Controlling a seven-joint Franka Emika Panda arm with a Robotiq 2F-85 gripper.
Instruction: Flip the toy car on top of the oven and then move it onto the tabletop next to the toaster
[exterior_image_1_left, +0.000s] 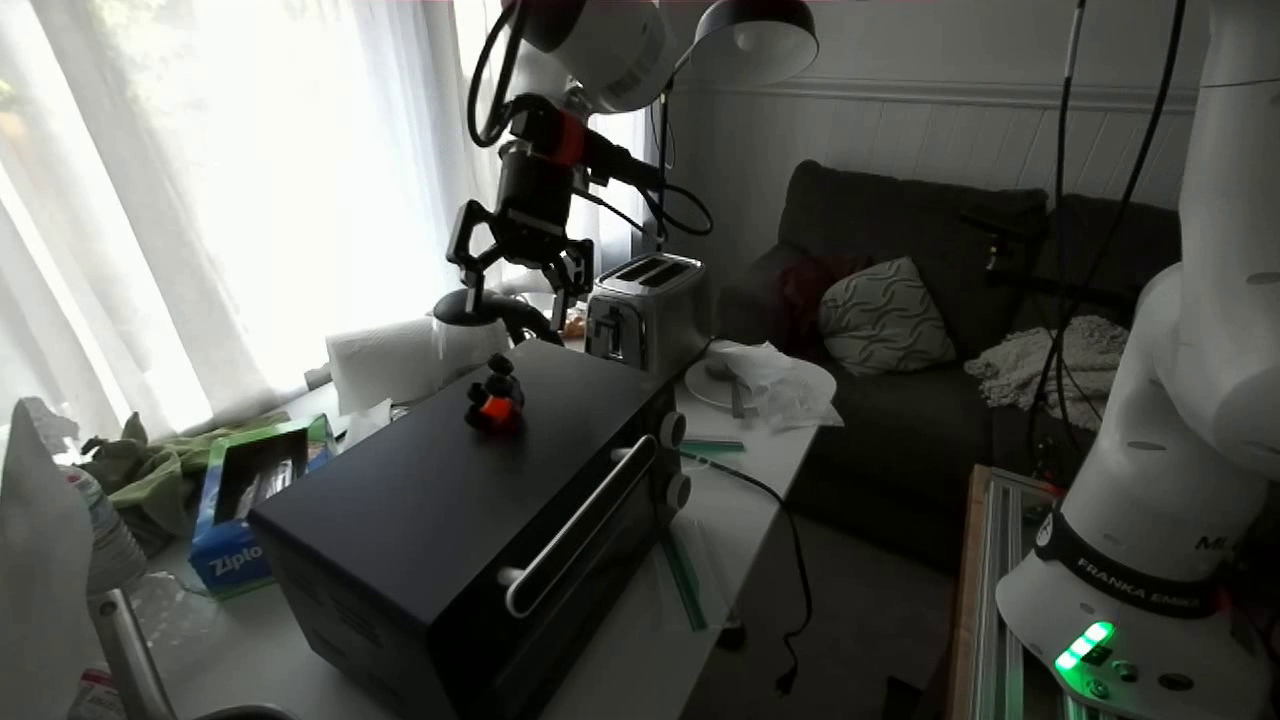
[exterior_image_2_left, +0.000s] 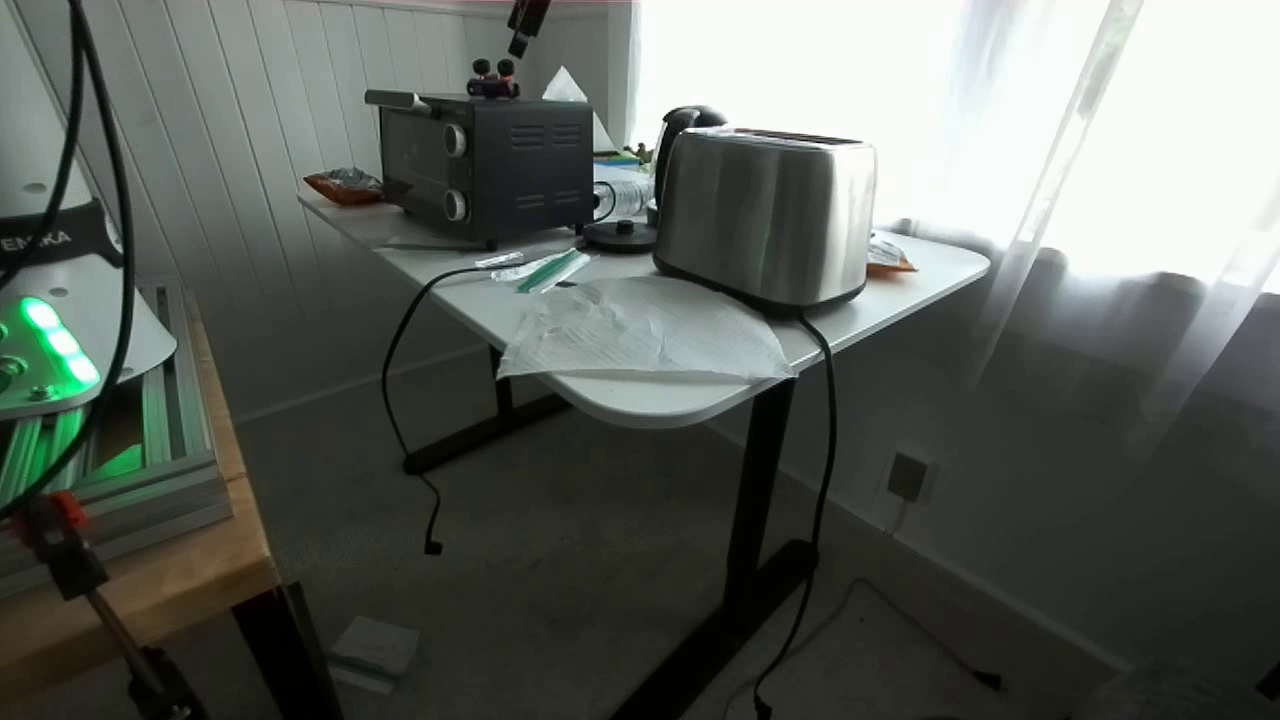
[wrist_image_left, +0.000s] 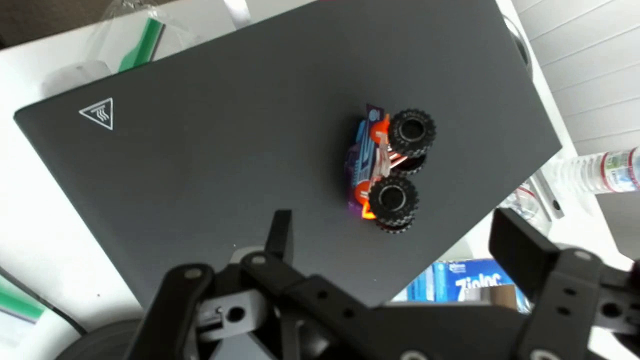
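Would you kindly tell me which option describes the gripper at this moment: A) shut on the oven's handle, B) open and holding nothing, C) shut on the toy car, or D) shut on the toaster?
B: the gripper, seen in an exterior view, has nothing between its jaws, which stand wide apart in the wrist view, while the toy car lies clear of them on top of the oven.

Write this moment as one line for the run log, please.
gripper: open, nothing held | toy car: on its side on oven | toaster: on tabletop | pending: likely flip, then move beside toaster
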